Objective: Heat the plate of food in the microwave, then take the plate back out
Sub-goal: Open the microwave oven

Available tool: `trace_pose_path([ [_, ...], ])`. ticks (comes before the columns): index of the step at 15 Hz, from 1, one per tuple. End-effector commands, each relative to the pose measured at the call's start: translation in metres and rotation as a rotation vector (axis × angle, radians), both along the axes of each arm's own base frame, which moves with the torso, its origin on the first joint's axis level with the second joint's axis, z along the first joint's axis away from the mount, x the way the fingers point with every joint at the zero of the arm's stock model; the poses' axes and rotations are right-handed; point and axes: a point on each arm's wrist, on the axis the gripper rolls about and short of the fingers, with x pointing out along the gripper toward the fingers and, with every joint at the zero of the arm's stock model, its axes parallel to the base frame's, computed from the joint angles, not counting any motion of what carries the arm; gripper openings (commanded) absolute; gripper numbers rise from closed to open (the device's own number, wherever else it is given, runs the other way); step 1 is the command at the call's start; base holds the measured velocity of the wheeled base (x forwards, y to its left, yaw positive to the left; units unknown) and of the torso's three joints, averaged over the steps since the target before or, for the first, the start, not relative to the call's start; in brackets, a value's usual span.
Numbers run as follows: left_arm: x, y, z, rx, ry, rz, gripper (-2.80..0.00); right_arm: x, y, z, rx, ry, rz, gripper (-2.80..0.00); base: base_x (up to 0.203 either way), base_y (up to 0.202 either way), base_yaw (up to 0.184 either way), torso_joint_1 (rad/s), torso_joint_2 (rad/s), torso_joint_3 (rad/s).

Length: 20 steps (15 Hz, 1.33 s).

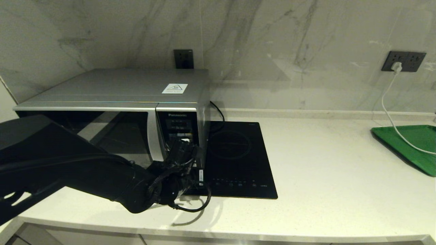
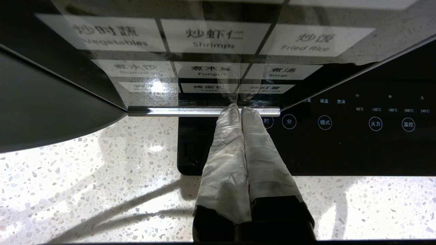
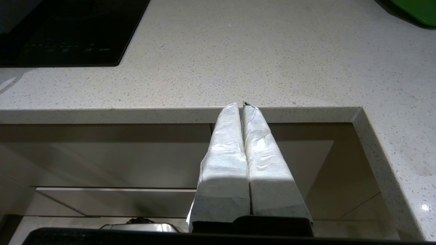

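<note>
Two arms are ours, but only one is busy now. Our left gripper (image 2: 241,109) has its taped fingers (image 2: 224,149) pressed tight together with nothing between them, and the tips sit right at the bottom edge of the microwave (image 1: 112,88), low on its black button panel (image 1: 179,131). Our right gripper (image 3: 242,104) is clenched on nothing too, and it hangs parked below the edge of the counter (image 3: 272,61), well away from the work. We cannot see the plate of food anywhere; the dark glass door (image 1: 102,132) looks closed, so we guess the plate is inside, but the glass does not let us check. We think the step now is pressing at the panel or the door release, though we cannot tell which spot the tips touch. The microwave is big, heavy and stiff, so a push should not slide it, but the glass and shiny panel are smooth, and closed tips could slip off. The plate, we guess, will be light and hard, and its smooth plastic may be slippery. The best place to hold it should be the low rim, pinched from the side and kept flat so the food stays on. Beside the microwave lies a flat black cooktop (image 1: 238,153), and a green tray (image 1: 414,144) sits far off to the right.
</note>
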Motion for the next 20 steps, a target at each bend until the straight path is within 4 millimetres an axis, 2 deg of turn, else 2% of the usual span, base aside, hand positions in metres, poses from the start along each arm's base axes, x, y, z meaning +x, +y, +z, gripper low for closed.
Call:
trace_pose_path([
  [1,0.000,0.001,0.003,-0.006,-0.009,0.005,-2.80,0.000,0.000,0.000,0.000,0.002,0.001,-2.80,0.000,0.000,0.000,0.000,0.00,0.000],
  [9,-0.013,0.007,0.007,-0.006,-0.001,0.002,-2.80,0.000,0.000,0.000,0.001,0.001,0.000,-2.80,0.000,0.000,0.000,0.000,0.00,0.000],
  [11,-0.027,0.009,0.009,-0.005,0.012,-0.022,-2.80,0.000,0.000,0.000,0.000,0.001,0.000,-2.80,0.000,0.000,0.000,0.000,0.00,0.000],
  [13,-0.051,0.008,0.012,-0.007,0.023,-0.064,-2.80,0.000,0.000,0.000,0.000,0.001,0.000,-2.80,0.000,0.000,0.000,0.000,0.00,0.000],
  [16,-0.088,0.017,0.036,-0.047,-0.001,-0.104,-2.80,0.000,0.000,0.000,0.000,0.002,0.000,-2.80,0.000,0.000,0.000,0.000,0.00,0.000],
  [20,-0.140,0.064,0.097,-0.092,-0.058,-0.111,-2.80,0.000,0.000,0.000,0.001,0.001,0.001,-2.80,0.000,0.000,0.000,0.000,0.00,0.000],
])
